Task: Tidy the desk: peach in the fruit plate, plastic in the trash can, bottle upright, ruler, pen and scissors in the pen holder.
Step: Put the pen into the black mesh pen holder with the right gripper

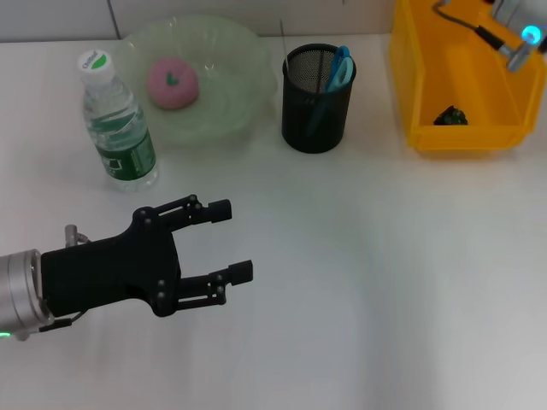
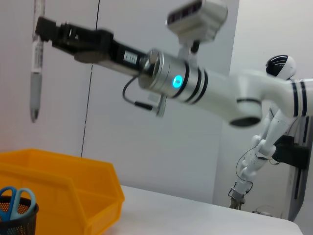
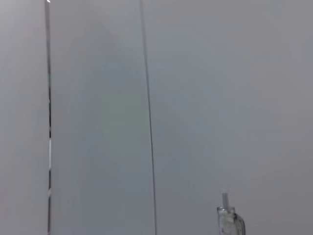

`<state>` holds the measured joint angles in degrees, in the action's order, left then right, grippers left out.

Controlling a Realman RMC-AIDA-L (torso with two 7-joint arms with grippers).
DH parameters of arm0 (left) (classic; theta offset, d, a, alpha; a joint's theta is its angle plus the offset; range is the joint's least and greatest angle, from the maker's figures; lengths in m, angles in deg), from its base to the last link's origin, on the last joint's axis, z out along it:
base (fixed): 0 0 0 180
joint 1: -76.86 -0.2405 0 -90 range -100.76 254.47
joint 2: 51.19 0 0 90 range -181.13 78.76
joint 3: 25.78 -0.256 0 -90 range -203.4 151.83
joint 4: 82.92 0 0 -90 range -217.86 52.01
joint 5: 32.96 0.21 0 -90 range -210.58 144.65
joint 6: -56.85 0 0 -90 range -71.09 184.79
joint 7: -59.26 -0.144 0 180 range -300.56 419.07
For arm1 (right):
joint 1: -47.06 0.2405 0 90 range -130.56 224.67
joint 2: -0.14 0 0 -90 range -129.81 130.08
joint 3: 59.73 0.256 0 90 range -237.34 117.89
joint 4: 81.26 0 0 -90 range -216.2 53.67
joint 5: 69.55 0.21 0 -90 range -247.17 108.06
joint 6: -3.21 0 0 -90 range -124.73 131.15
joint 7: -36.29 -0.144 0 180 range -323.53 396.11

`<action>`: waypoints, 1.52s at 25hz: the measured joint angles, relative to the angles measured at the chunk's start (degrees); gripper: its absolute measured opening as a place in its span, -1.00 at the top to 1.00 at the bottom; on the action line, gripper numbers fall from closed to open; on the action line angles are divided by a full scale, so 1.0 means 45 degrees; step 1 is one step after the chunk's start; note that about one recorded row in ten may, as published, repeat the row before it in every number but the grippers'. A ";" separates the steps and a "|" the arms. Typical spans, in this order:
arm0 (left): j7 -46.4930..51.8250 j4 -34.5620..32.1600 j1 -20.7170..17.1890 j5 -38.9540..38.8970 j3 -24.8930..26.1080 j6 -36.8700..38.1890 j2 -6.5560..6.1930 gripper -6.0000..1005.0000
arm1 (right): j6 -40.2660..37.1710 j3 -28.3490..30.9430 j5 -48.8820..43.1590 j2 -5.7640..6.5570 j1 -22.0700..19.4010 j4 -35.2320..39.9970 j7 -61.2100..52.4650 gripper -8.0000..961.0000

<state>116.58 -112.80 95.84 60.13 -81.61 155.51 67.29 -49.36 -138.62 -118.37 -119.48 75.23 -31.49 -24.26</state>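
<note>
Left gripper [image 1: 231,243] — matte black, screw-studded links, silver wrist cuff; right arm [image 2: 215,90] — white and silver, cyan light.

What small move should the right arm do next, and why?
Probably carry the pen, held high by the right gripper above the yellow bin, across to the black pen holder and lower it in. The pen seems the last item out; the left gripper waits open.

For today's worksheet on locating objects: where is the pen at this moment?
In the left wrist view the pen hangs upright in the right gripper, raised in the air above the yellow bin, not yet in the pen holder beside that bin.
</note>
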 joint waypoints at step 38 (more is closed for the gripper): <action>0.0002 -0.0004 0.0064 -0.0004 -0.0002 0.0042 -0.0001 -0.60 | -0.0536 -0.1874 0.3408 -0.0058 0.2234 -0.6915 0.4575 0.08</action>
<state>116.59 -112.82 96.13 60.11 -81.62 155.71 67.28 -51.77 -147.05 -103.03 -119.74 85.28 -62.61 -3.67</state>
